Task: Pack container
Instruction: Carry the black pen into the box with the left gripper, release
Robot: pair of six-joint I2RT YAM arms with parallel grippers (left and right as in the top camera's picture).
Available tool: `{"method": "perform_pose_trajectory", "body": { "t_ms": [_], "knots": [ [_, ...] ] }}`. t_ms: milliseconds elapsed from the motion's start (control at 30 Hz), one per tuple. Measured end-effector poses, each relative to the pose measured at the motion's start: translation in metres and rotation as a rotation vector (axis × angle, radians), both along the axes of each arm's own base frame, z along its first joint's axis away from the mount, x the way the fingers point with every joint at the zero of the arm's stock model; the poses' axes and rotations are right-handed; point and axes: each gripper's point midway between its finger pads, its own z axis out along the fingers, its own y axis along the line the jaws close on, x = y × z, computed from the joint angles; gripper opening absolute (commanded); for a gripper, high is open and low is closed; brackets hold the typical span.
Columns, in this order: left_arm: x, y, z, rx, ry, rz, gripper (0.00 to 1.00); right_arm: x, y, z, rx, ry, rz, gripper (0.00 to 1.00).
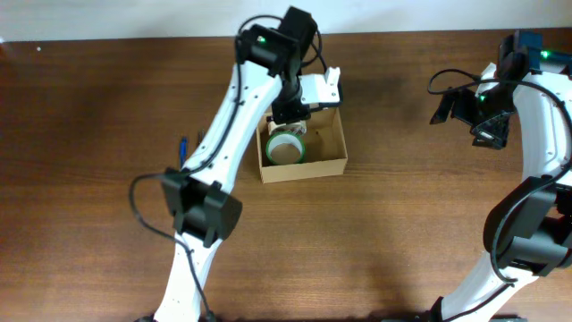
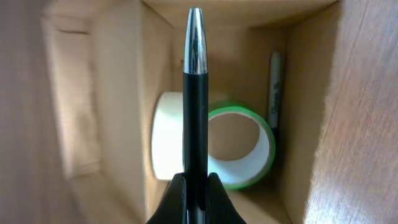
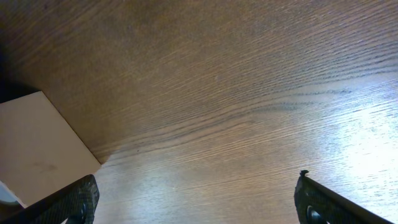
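Observation:
The container, a tan cardboard box (image 1: 323, 148), stands open at the table's middle back. In the left wrist view its inside wall (image 2: 305, 99) shows, with a green-edged tape roll (image 2: 239, 146), a white tape roll (image 2: 166, 134) and a white marker (image 2: 274, 87) in it. My left gripper (image 2: 196, 186) is shut on a black pen with a silver tip (image 2: 195, 93), held over the box opening (image 1: 290, 116). My right gripper (image 3: 196, 199) is open and empty over bare table at the right (image 1: 478, 112).
A blue pen (image 1: 184, 148) lies on the table left of the box. A pale flat corner, perhaps the box flap (image 3: 37, 149), shows at the left of the right wrist view. The wooden table (image 1: 402, 224) spreads to the right and front.

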Motion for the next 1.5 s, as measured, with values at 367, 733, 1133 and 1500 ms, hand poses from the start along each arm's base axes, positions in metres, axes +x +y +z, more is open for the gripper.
{"method": "perform_pose_trajectory", "body": {
  "t_ms": [367,733,1133,1500],
  "knots": [
    [-0.016,-0.002,-0.051,0.074,0.144,-0.021,0.02,0.0,0.0,0.0,0.0,0.0,0.0,0.99],
    [-0.052,-0.009,-0.08,0.147,0.266,-0.067,0.02,0.0,0.0,0.0,0.0,-0.001,0.0,0.99],
    [-0.052,-0.009,-0.086,0.154,0.279,-0.006,0.43,0.0,0.0,0.0,0.0,-0.001,0.0,0.99],
    [-0.033,-0.009,-0.031,0.084,0.113,0.177,0.53,0.005,-0.001,0.0,-0.005,-0.019,0.0,0.99]
  ]
}}
